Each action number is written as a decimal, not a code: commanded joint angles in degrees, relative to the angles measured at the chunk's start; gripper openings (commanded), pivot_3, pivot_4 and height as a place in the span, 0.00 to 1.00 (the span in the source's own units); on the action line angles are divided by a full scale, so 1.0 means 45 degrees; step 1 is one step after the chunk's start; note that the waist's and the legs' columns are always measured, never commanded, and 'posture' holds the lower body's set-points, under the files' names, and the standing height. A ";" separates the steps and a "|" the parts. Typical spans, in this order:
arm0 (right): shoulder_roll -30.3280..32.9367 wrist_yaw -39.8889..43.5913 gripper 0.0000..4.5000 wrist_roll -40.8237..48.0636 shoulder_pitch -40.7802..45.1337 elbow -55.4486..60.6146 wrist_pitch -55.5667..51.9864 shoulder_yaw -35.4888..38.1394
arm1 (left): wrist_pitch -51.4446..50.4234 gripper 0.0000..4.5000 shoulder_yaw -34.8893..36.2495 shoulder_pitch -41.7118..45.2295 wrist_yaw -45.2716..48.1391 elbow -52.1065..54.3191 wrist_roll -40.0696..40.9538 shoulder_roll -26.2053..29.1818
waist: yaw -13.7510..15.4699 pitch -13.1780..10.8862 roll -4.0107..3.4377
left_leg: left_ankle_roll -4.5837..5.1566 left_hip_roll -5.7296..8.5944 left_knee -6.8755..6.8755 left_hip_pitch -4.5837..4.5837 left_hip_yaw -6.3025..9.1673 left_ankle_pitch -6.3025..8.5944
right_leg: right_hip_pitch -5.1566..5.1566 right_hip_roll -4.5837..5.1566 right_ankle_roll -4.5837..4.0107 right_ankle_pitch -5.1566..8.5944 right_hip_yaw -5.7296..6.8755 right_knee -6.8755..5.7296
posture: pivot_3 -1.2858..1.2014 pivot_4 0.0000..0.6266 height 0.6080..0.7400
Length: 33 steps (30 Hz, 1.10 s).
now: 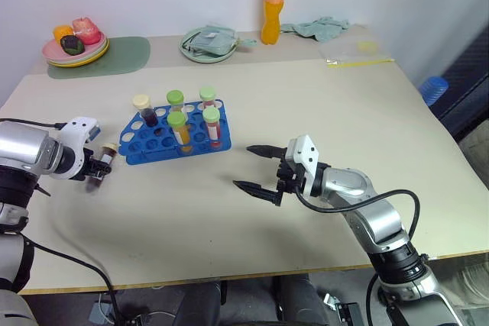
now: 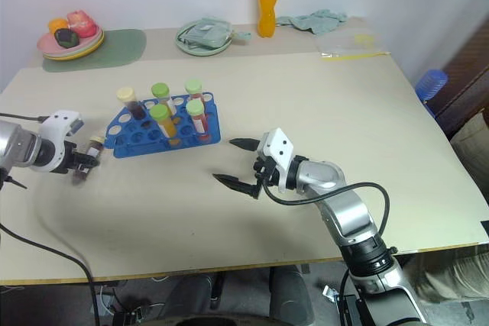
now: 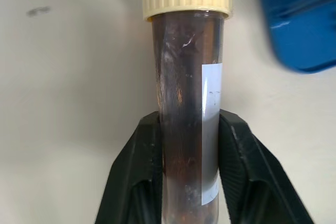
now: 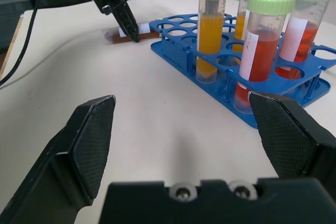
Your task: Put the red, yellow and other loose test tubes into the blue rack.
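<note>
A dark reddish-brown test tube (image 3: 186, 93) with a cream cap and white label lies low at the tabletop, just left of the blue rack (image 1: 145, 145). My left gripper (image 1: 98, 170) is shut on its body, the cap end pointing toward the rack. Several capped tubes stand upright in the rack: yellow-orange (image 4: 211, 35) and red (image 4: 262, 51) ones with green caps, and a dark one with a cream cap (image 1: 144, 109). My right gripper (image 1: 256, 167) hovers open over the table to the right of the rack, its fingers pointing toward it with nothing between them.
Along the far edge stand an orange drink bottle (image 1: 273, 1), a pale green plate (image 1: 191, 51) holding a cloth, a plate of toy fruit (image 1: 76, 53) on a green mat, a teal cloth (image 1: 321, 28) and a clear bag (image 1: 355, 53).
</note>
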State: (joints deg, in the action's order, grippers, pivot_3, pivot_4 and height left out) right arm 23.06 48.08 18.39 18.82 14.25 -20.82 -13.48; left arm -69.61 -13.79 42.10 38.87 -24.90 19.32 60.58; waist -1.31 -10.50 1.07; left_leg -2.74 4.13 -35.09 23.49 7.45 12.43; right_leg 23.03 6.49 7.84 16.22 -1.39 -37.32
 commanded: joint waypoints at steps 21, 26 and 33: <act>-0.0281 0.0283 1.00 0.0015 0.0422 -0.0101 0.0176 -0.0244 | 1.5784 0.28 0.5708 -0.8612 -0.9587 1.0002 -0.4139 -1.1063 | 0.0178 0.0037 0.0047 | 0.0014 0.0023 -0.0043 0.0004 -0.0022 0.0009 | -0.0037 0.0049 0.0007 -0.0030 0.0012 0.0027 | 0.52 0.24 1.00; -0.0312 0.0231 1.00 0.0002 0.0377 -0.0027 0.0130 -0.0265 | 1.6889 0.28 0.5337 -0.8202 -0.9886 0.8403 -0.4562 -1.1710 | 0.0158 0.0038 0.0048 | 0.0016 0.0019 -0.0038 0.0001 -0.0023 0.0010 | -0.0035 0.0042 0.0006 -0.0029 0.0013 0.0025 | 0.52 0.24 1.00; -0.0398 -0.0110 1.00 -0.0034 0.0210 0.0161 0.0031 -0.0213 | 1.7686 0.28 0.5144 -0.7671 -1.0147 0.6782 -0.4912 -1.2002 | 0.0157 0.0038 0.0049 | 0.0017 0.0022 -0.0042 0.0001 -0.0019 0.0011 | -0.0039 0.0042 0.0008 -0.0029 0.0016 0.0026 | 0.52 0.24 1.00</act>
State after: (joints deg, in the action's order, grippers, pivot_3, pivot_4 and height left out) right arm 21.72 48.04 18.20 19.66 12.87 -20.92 -14.73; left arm 8.10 9.68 6.18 -6.41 5.40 -2.54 6.69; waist -0.60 -10.33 1.29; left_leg -2.66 4.24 -35.28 23.49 7.37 12.48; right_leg 22.85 6.68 7.87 16.09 -1.30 -37.20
